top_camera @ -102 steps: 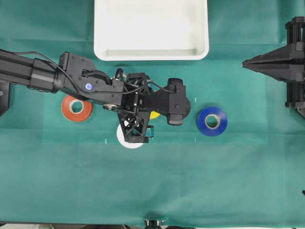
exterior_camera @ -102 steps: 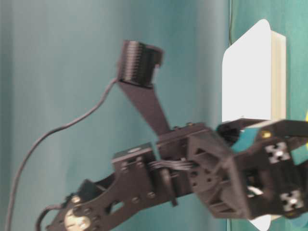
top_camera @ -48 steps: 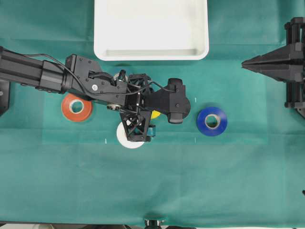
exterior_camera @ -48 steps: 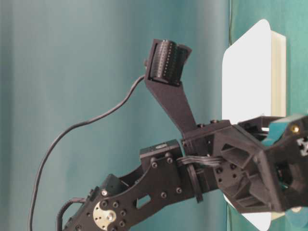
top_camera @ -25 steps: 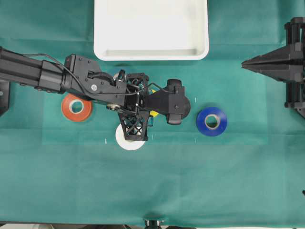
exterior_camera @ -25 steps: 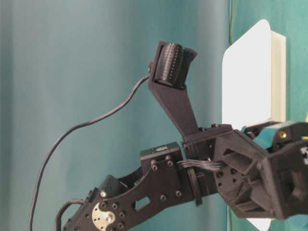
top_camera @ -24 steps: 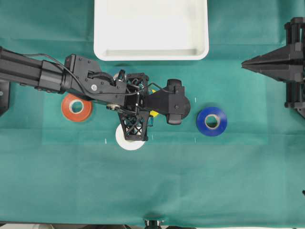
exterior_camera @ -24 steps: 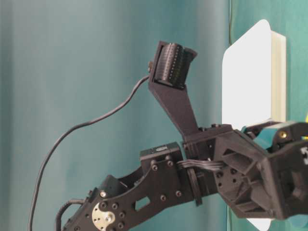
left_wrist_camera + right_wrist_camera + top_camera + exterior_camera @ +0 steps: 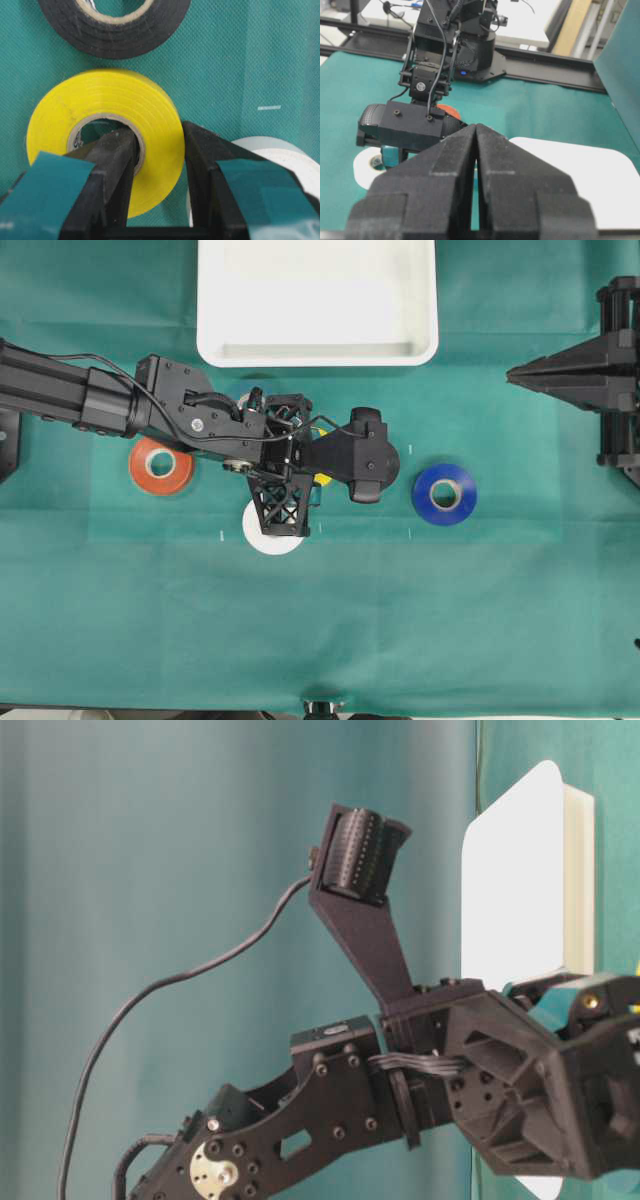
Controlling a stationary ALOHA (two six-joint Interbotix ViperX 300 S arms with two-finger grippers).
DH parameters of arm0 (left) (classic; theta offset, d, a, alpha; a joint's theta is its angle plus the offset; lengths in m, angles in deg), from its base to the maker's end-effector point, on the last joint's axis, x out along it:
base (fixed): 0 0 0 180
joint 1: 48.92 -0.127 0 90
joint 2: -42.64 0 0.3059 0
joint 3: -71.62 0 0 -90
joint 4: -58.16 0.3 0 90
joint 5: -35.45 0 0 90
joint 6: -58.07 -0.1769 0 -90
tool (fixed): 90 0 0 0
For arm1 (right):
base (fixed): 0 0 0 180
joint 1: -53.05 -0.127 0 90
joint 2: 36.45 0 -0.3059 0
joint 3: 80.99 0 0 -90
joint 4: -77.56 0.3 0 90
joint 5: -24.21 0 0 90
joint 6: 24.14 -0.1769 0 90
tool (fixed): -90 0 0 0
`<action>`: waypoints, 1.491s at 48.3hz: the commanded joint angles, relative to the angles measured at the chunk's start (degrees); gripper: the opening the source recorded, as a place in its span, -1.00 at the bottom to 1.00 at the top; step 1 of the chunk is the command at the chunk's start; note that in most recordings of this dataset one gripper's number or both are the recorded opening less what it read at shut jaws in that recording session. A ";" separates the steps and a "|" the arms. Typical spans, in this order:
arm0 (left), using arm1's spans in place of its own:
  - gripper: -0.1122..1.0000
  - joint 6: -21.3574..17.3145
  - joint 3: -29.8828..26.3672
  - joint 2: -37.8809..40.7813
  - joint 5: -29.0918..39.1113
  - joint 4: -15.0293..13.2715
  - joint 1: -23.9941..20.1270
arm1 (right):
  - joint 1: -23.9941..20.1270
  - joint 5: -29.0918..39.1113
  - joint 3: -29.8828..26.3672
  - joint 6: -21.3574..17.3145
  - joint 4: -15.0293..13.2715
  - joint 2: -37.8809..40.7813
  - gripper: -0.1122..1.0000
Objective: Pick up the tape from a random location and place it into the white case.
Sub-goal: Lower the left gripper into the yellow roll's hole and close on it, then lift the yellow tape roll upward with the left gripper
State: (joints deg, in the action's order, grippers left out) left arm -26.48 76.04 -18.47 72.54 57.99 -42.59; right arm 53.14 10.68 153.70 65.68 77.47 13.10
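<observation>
The yellow tape [image 9: 105, 95] lies flat on the green cloth, and only a sliver of it [image 9: 324, 479] shows under the arm in the overhead view. My left gripper [image 9: 159, 145] is shut on its ring wall, with one finger [image 9: 117, 155] inside the cardboard core and the other against the outer side. Seen from overhead, the left gripper [image 9: 310, 476] points down at mid-table, below the white case [image 9: 317, 352] at the far edge, which holds nothing. My right gripper [image 9: 515, 371] is shut and empty at the right edge, away from the rolls.
A black roll [image 9: 115, 25] lies just beyond the yellow one, and a white roll [image 9: 262, 538] sits right beside the gripped side. An orange roll [image 9: 160, 465] is at the left and a blue roll [image 9: 445, 494] at the right.
The left jaws have closed from wide open onto the yellow roll's wall. The arm has barely shifted, and the right arm has not moved.
</observation>
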 commanded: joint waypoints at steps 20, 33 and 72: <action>-0.36 -0.09 -0.26 -2.29 -0.09 -0.18 0.53 | -0.09 -0.18 -1.41 -0.09 0.00 0.35 -0.80; -0.36 -0.09 -0.62 -4.83 0.62 -0.18 0.53 | -0.09 -0.18 -1.41 -0.09 0.00 0.35 -0.80; -0.36 -0.09 -3.16 -17.31 10.72 -0.18 1.32 | -0.09 0.70 -1.58 -0.09 0.00 0.35 -0.80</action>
State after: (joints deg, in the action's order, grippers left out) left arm -26.48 73.75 -33.23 83.00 57.90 -41.45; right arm 53.14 11.47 153.70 65.68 77.39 13.10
